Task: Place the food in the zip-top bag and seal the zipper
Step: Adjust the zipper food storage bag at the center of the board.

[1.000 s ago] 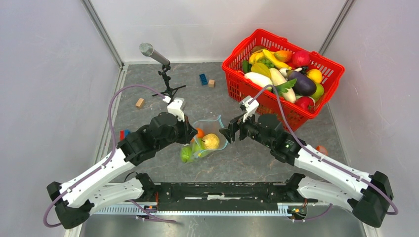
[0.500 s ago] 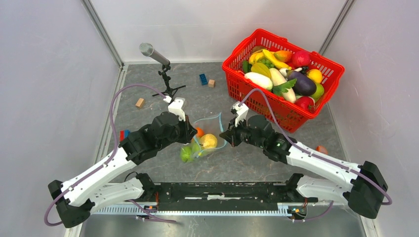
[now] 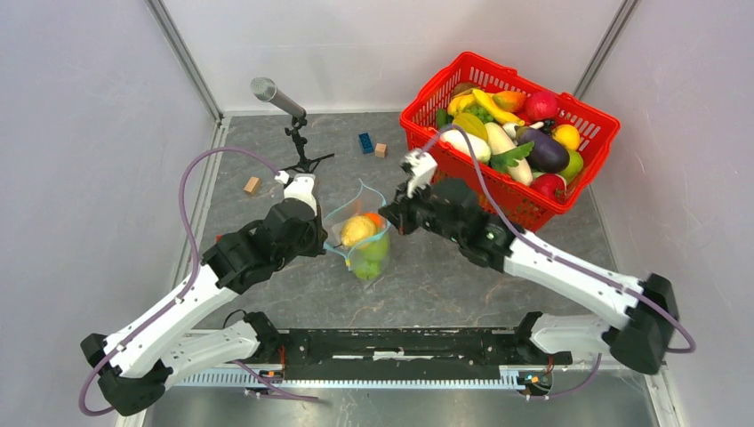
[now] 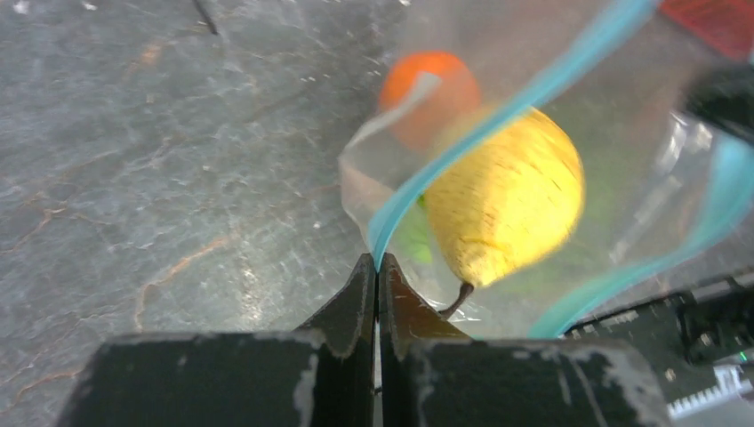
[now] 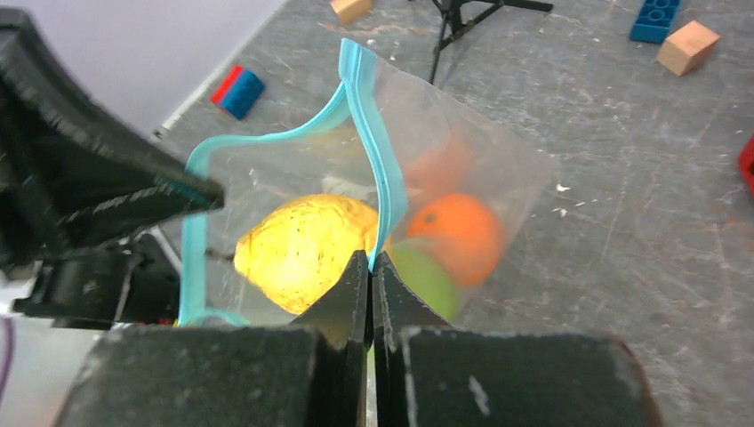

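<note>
So in the last sec the right arm joined the left in holding the top of the bag (image 3: 360, 233) up. A moment ago it was held up by just the left gripper. Now it hung mouth-up between them, a bit further from the bases. Couldn't tell if the bottom was resting on the table or not.

Left gripper (image 4: 374, 265) was squeezed right down on one end of the zipper (image 4: 498, 116), the light blue strip, w/ basically no gap between the jaws. Right gripper (image 5: 370, 265) was the same deal, clamped tight on the strip at the opposite side.

What that meant imo: loading looked done and this was the setup for sealing. Mouth was def not shut yet tho. The two blue lips bowed well apart in both wrist views, so they'd need pulling taut and pressing together.

Inside the bag: yellow fruit (image 5: 302, 249) on top, orange (image 5: 453, 236) just beside it, green fruit (image 5: 425, 277) underneath. Maybe a 2nd green, too blurry through the plastic to say.

Red basket (image 3: 542, 86) at the back right was heaped w/ other toy produce, well apart from the bag.
</note>
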Tool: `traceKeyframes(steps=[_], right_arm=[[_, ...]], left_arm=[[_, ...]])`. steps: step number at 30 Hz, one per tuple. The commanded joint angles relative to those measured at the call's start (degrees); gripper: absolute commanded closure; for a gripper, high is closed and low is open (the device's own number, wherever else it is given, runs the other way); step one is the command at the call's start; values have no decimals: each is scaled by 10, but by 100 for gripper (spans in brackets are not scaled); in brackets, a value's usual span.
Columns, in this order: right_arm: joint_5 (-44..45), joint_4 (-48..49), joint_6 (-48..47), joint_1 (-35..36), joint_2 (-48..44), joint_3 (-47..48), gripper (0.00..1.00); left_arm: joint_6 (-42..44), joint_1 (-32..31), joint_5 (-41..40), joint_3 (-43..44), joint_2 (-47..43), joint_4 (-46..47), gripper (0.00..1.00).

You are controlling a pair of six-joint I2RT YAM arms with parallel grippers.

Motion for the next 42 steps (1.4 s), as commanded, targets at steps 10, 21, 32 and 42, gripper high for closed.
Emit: traceKeyframes(steps=[10,21,32,42], right_arm=[[69,-103,-85,12,74,147,98],[-70,45,-46,13,-24,62,96],[3,-28,-65,11,33,46,89],[66,-76,-99,2,20,63,42]], left_arm=[[78,4,109,151,45,-63,98],[67,3,155,239,78,-177,98],[57,3,224,181,63,-72,98],[59,3,159,128,56,-53,98]])
